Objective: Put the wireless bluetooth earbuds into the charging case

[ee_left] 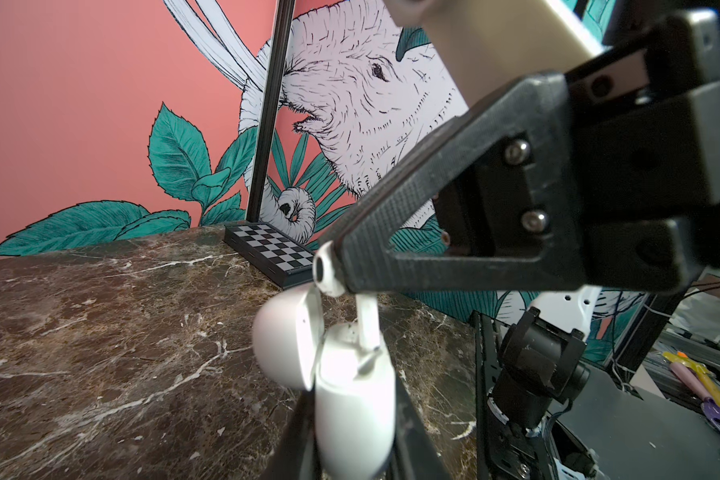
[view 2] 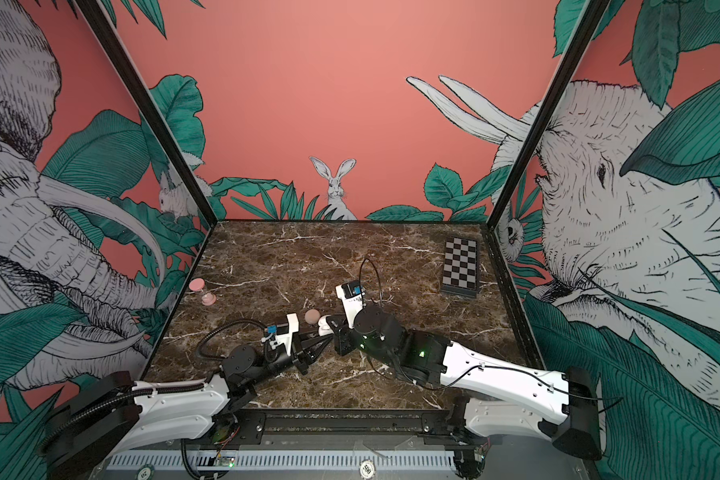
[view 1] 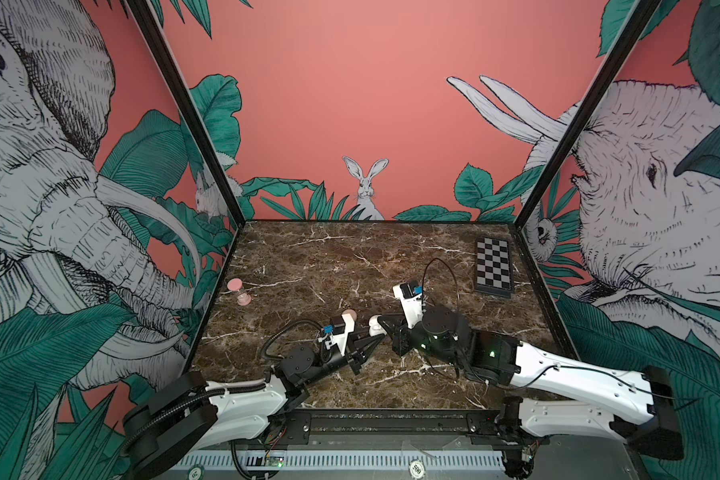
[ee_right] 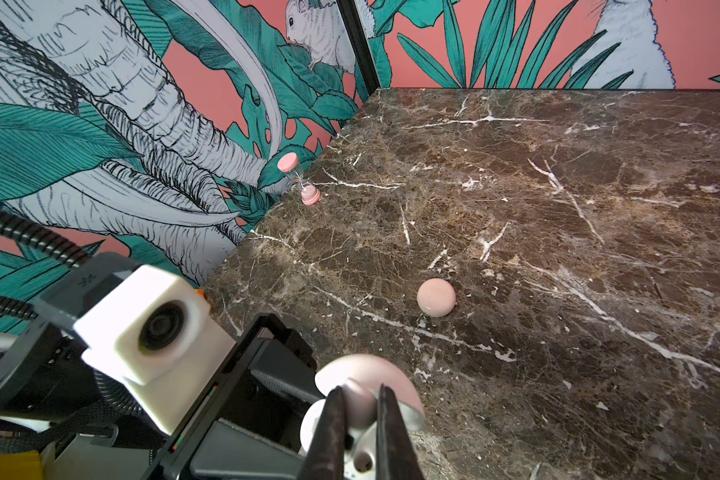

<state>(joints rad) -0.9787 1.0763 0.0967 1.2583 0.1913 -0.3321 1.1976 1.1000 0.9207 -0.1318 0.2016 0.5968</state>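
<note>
pinching an earbud, right end effector meets the charging case the left end effector grips.

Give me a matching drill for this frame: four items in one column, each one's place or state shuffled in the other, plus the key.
Items
1. earbud
2. white charging case
3. pink round case
4. pink hourglass

Place or state
A. stands at the marble tabletop's left edge
B. lid open, clamped in the left gripper's jaws
C. lies free mid-table
D. pinched in the right gripper's jaws, stem at the open case

Pairs: 1-D, 2-B, 3-C, 4-A
</note>
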